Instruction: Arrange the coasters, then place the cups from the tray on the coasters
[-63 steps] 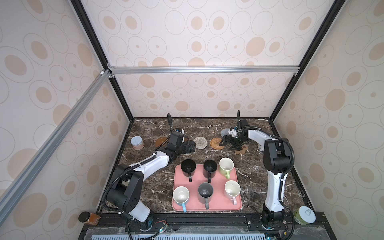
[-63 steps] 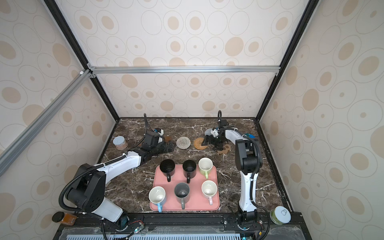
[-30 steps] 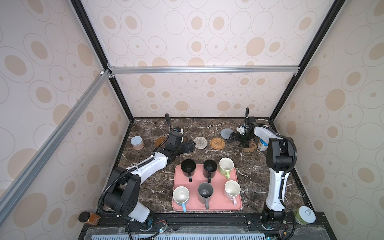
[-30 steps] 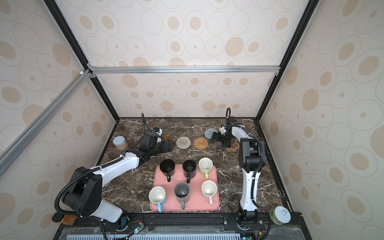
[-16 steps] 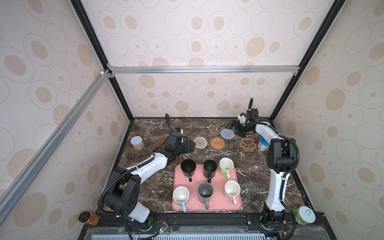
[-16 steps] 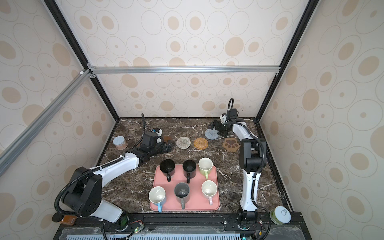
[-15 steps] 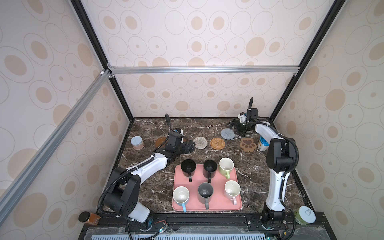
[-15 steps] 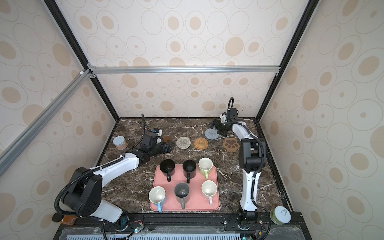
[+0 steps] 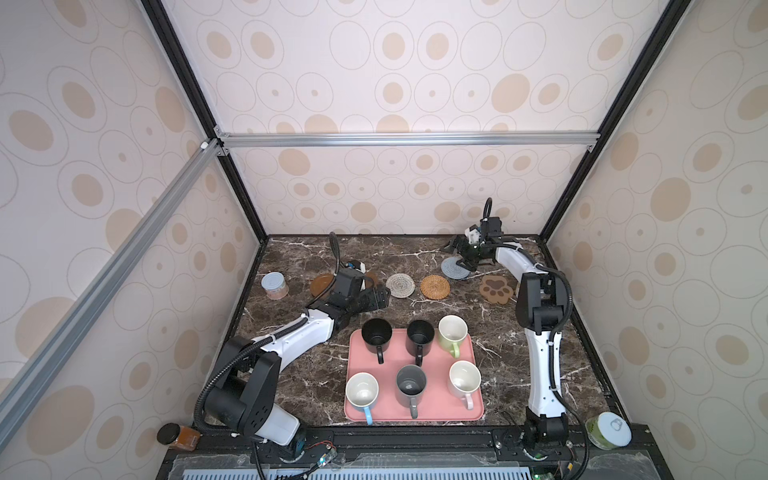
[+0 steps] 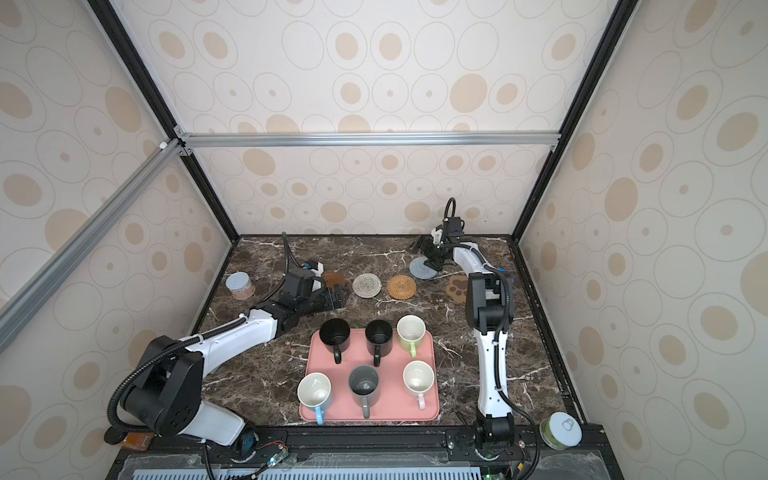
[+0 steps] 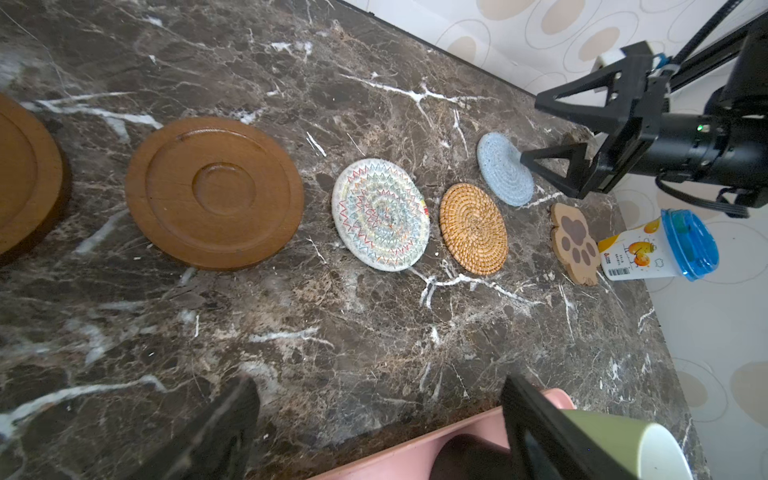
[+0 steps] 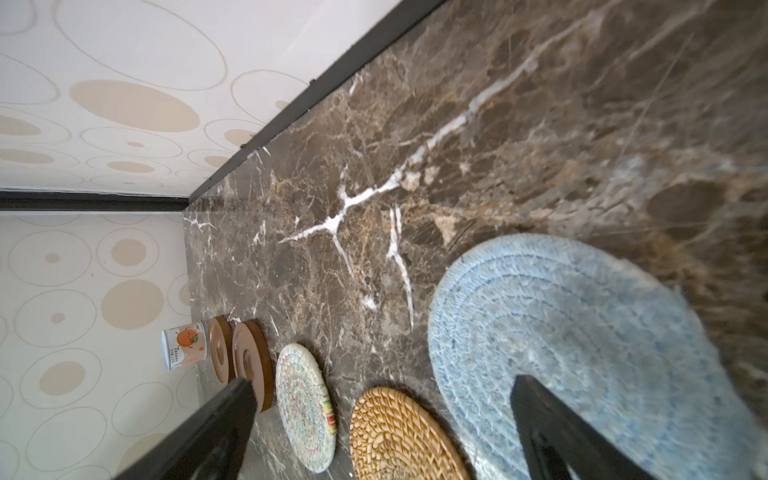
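Coasters: five lie flat in a row along the far part of the desk (image 9: pixel 498 345). From the left edge toward the right edge: wooden disc (image 11: pixel 20 183), second wooden disc (image 11: pixel 214 193), cream woven coaster (image 9: pixel 400 285), rattan coaster (image 9: pixel 435 286), paw coaster (image 9: pixel 495 289). Each is apart from its neighbour. The grey-blue coaster (image 9: pixel 456 269) is out of line, closer to the far edge, behind the gap between rattan and paw.

Right gripper (image 9: pixel 454 255): jaws spread wide, nothing held. It hangs low at the grey-blue coaster; one finger (image 12: pixel 544 424) is over the mat's edge, the other over bare marble. Contact with the mat: cannot tell.

Left gripper (image 11: pixel 380 388): jaws also wide apart, empty, over bare desk just beyond the far edge of the tray (image 9: pixel 415 409).

Tray sits at the middle of the near edge. All six cups stand upright on it, two rows of three.
- Far row: black cup (image 9: pixel 376 332), second black cup (image 9: pixel 420 332), green cup (image 9: pixel 452 328).
- Near row: white cup with blue handle (image 9: pixel 362 390), grey cup (image 9: pixel 410 381), white cup with pink handle (image 9: pixel 464 376).
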Action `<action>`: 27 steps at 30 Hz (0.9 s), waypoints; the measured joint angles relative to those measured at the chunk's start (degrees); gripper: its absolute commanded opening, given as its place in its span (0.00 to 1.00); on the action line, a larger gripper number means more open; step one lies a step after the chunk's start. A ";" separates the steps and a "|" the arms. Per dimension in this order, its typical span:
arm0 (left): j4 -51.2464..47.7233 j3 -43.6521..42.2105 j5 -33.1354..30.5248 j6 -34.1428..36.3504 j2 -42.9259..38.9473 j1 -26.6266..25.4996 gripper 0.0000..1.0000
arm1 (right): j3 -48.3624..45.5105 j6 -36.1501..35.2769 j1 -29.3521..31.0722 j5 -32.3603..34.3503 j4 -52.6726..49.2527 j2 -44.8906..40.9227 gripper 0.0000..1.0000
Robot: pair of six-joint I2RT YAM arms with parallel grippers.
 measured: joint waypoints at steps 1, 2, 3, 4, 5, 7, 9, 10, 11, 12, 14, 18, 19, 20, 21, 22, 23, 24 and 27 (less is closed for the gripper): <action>0.07 0.00 -0.02 0.00 0.00 0.00 0.93 | 0.20 -0.22 0.07 0.26 -0.85 0.35 1.00; 0.11 0.00 -0.02 0.00 0.00 0.00 0.93 | 0.35 -0.50 0.07 0.55 -1.64 0.57 1.00; 0.20 0.00 -0.02 0.00 0.00 0.00 0.93 | 0.46 -1.11 0.07 1.07 -2.75 0.83 1.00; 0.24 0.00 -0.02 0.00 0.00 0.00 0.94 | 0.50 -1.64 0.07 1.49 -3.74 0.98 1.00; 0.24 0.00 -0.04 0.00 0.00 0.00 0.95 | 0.59 -2.25 0.07 1.60 -4.13 1.05 1.00; 0.26 0.00 -0.07 -0.04 0.00 0.00 1.00 | 0.85 -3.54 0.07 2.43 -5.57 1.03 1.00; 0.26 0.02 -0.09 -0.13 0.00 0.00 1.00 | 0.70 -4.74 0.07 2.89 -5.90 0.94 1.00; 0.24 0.02 -0.09 -0.13 0.00 0.00 1.00 | 0.20 -5.51 0.07 3.48 -5.92 0.57 1.00; 0.24 0.07 -0.09 -0.13 0.00 0.00 1.00 | -0.42 -5.97 0.11 3.98 -5.97 0.13 1.00; 0.24 0.11 -0.09 -0.13 0.00 0.00 1.00 | -1.36 -6.71 0.15 4.68 -6.16 -0.55 1.00; 0.24 0.22 -0.09 -0.13 0.00 0.00 1.00 | -2.99 -7.80 0.11 5.79 -6.91 -1.77 1.00; 0.26 0.42 -0.09 -0.11 0.00 0.00 1.00 | -5.64 -9.99 0.09 7.80 -8.72 -3.87 1.00; 0.24 0.50 -0.09 -0.11 0.00 0.00 1.00 | -6.36 -10.58 0.09 8.09 -8.98 -4.42 1.00; 0.28 0.52 -0.09 -0.13 0.00 0.00 1.00 | -7.37 -11.06 0.09 8.33 -9.11 -5.05 1.00; 0.26 0.57 -0.09 -0.13 0.00 0.00 1.00 | -8.13 -11.52 0.09 8.46 -9.20 -5.60 1.00; 0.26 0.61 -0.09 -0.13 0.00 0.00 1.00 | -9.11 -12.02 0.07 8.55 -9.38 -6.23 1.00; 0.28 0.63 -0.07 -0.13 0.00 0.00 1.00 | -9.97 -12.33 0.07 8.66 -9.49 -6.78 1.00; 0.26 0.72 -0.07 -0.13 0.00 0.00 1.00 | -10.64 -12.70 0.07 8.70 -9.53 -7.23 1.00; 0.28 1.09 -0.07 -0.13 0.00 0.00 1.00 | -13.03 -13.64 0.07 8.72 -9.66 -8.72 1.00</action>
